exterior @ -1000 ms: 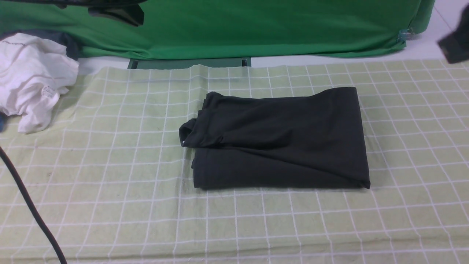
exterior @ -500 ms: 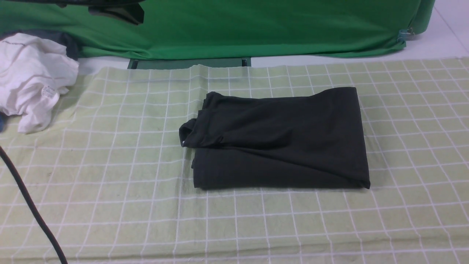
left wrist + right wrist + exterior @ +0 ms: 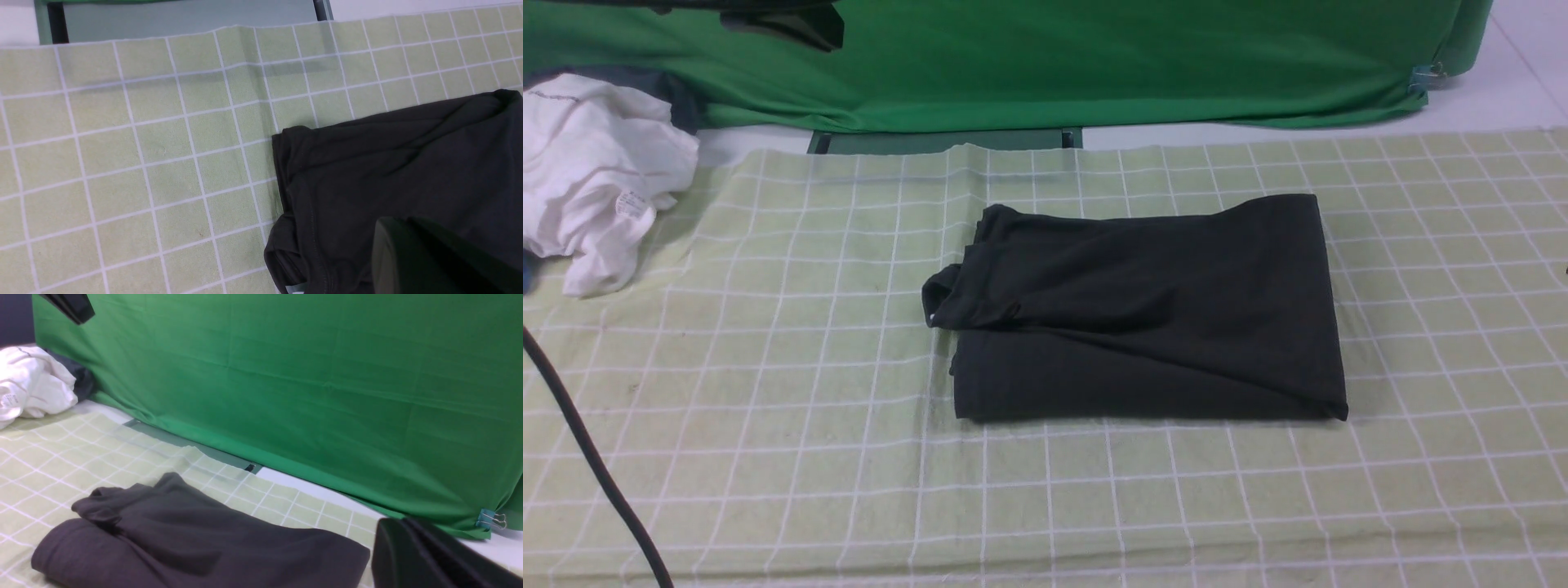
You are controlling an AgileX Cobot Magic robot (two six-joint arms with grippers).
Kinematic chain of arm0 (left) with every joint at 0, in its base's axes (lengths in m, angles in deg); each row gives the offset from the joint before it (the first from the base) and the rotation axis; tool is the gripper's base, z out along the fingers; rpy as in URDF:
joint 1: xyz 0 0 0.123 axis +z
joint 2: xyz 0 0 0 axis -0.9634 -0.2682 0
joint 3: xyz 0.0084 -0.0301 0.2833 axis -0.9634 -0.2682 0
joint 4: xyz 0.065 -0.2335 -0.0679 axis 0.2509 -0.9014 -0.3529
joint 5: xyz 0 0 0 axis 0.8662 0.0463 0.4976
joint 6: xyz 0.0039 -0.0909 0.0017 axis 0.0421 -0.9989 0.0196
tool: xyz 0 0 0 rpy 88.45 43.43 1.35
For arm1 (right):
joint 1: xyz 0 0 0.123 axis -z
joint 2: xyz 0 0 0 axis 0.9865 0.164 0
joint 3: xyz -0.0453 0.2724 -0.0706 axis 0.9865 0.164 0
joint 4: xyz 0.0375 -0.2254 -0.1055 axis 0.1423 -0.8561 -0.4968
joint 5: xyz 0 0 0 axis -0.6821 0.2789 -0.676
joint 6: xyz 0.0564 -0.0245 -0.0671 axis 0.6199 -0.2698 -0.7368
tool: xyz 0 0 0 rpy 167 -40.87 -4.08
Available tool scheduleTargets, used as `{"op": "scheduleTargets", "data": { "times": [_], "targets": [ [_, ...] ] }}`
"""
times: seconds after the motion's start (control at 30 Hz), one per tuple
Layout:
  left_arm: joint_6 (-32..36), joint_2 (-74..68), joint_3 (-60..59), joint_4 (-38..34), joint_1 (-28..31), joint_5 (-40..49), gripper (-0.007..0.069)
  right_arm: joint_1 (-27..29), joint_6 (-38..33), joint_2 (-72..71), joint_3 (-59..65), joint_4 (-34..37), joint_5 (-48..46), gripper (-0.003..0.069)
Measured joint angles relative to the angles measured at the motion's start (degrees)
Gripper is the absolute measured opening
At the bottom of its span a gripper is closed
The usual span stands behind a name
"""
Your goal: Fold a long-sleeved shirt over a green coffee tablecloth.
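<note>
Charcoal long-sleeved shirt lies folded into a compact rectangle on the green coffee tablecloth, folding apparently finished, both grippers closed and empty, clear of it.

left gripper: only a dark finger shows, cut off by the frame's edge
right gripper: fingers out of the front view
white garment: label print too small to read
</note>
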Motion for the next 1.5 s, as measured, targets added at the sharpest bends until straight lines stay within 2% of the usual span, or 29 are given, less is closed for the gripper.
{"op": "scheduleTargets", "data": {
  "times": [0.37, 0.53, 0.67, 0.8, 1.03, 1.2, 1.5],
  "targets": [
    [0.0, 0.0, 0.0, 0.0, 0.0, 0.0, 0.0016, 0.0, 0.2, -0.2, 0.3, 0.0, 0.1, 0.0039],
    [0.0, 0.0, 0.0, 0.1, 0.0, 0.0, 0.0016, 0.1, 0.2, -6.7, 5.6, 0.0, 0.9, 0.0049],
    [0.0, 0.0, 0.0, 0.2, 0.0, 0.0, 0.0017, 3.6, 0.2, -15.3, 11.6, -0.2, -1.2, 0.0057],
    [0.0, 0.0, 0.0, 0.5, 0.0, 0.8, 0.0025, 9.6, 0.2, -23.2, 17.2, -0.7, -5.8, 0.007],
    [0.1, 0.0, 0.0, 2.0, 0.0, 0.9, 0.0034, 15.5, 0.2, -28.6, 21.4, -0.7, -15.2, 0.0085],
    [0.0, 0.0, 0.0, 2.8, 0.0, 0.9, 0.0036, 17.7, 0.2, -30.8, 23.1, -0.8, -17.9, 0.01],
    [0.0, 0.0, 0.0, 3.4, 0.0, 1.0, 0.0036, 19.0, 0.2, -31.1, 23.2, -0.3, -16.6, 0.0124]
  ]
}}
